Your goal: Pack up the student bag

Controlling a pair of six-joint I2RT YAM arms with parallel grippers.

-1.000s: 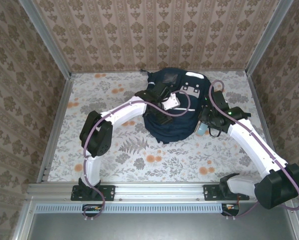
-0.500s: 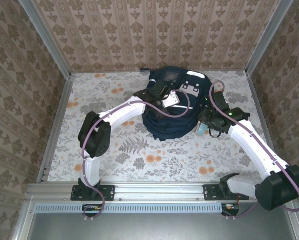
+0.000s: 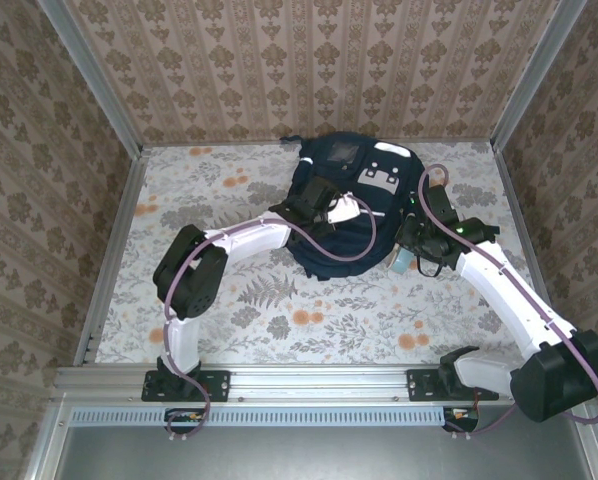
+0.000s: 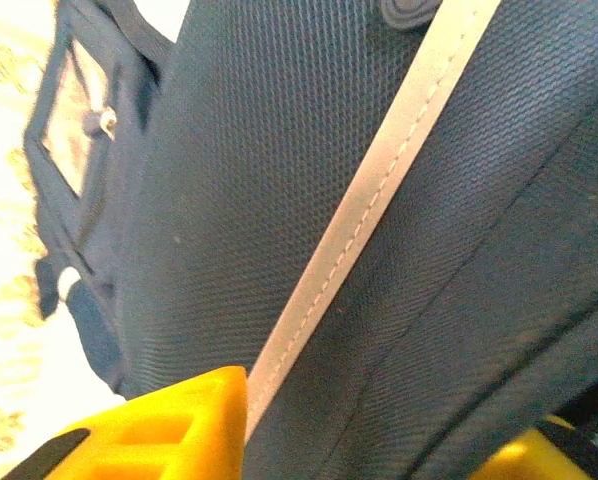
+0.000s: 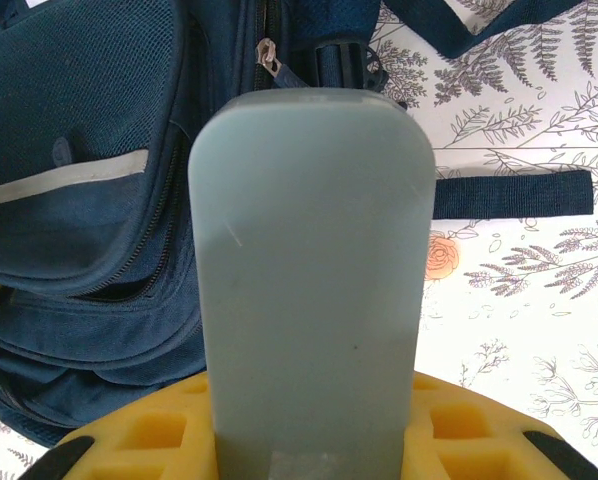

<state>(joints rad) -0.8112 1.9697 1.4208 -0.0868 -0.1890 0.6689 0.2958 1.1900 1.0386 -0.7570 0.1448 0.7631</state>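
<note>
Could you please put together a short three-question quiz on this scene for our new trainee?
1. True or false: the right gripper is closed on a pale grey-green object.
2. Pick one: the student bag lies on the table (A) at the far side, near the back wall; (B) in the near left corner; (C) at the near edge, between the arm bases.
3. Fill in: in the left wrist view, a pale reflective ___ runs slantwise across the bag's navy fabric.

Key: 1 true; 2 A; 3 stripe.
</note>
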